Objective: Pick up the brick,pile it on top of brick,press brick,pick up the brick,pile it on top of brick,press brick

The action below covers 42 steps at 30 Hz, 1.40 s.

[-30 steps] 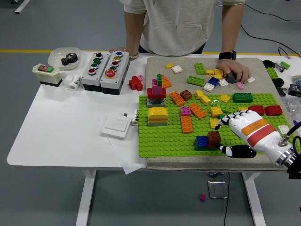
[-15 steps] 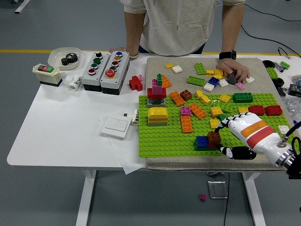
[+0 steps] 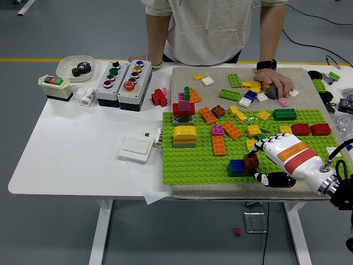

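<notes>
The robot's right hand (image 3: pixel 263 160) is edging in from the right, fingers curling around the brown brick (image 3: pixel 251 161) beside the blue brick (image 3: pixel 237 165) on the green baseplate (image 3: pixel 193 160); it has crept leftward, seemingly closing its grasp before lifting.

— What is around the work place?
— A white table (image 3: pixel 66 165) with white legs stands on a grey floor (image 3: pixel 44 232). A yellow line (image 3: pixel 33 59) runs across the floor behind it.
— And cables?
— Black cables (image 3: pixel 325 19) lie far right.
</notes>
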### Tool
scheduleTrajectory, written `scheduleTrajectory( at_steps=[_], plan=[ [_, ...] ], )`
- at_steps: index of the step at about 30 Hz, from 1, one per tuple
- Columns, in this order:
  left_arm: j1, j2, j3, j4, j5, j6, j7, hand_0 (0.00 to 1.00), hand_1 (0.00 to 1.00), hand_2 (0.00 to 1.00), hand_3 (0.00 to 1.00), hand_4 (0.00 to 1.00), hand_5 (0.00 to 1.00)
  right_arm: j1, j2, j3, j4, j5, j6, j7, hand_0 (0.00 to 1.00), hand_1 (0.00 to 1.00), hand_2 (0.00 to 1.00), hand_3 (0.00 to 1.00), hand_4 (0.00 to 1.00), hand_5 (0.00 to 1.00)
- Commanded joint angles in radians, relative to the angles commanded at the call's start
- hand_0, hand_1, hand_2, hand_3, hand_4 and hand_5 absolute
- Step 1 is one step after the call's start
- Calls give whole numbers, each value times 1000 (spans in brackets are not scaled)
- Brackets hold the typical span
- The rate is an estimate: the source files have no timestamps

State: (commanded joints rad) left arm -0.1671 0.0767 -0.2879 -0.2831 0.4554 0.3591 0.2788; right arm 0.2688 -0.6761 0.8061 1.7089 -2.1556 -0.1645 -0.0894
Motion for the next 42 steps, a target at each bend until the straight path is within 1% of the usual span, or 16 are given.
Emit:
scheduleTrajectory(
  at_steps=[14, 42],
  plan=[
    [-1, 1, 0, -1, 2, 0, 1, 752, 724, 712, 586, 641, 663, 3, 5, -22, -22, 0, 1, 0, 586, 566, 618, 556, 681, 400],
    [-3, 1, -2, -1, 6, 0, 2, 753, 724, 711, 586, 641, 662, -3, 7, -39, -17, -6, 10, -5, 583, 563, 618, 554, 683, 400]
  ],
)
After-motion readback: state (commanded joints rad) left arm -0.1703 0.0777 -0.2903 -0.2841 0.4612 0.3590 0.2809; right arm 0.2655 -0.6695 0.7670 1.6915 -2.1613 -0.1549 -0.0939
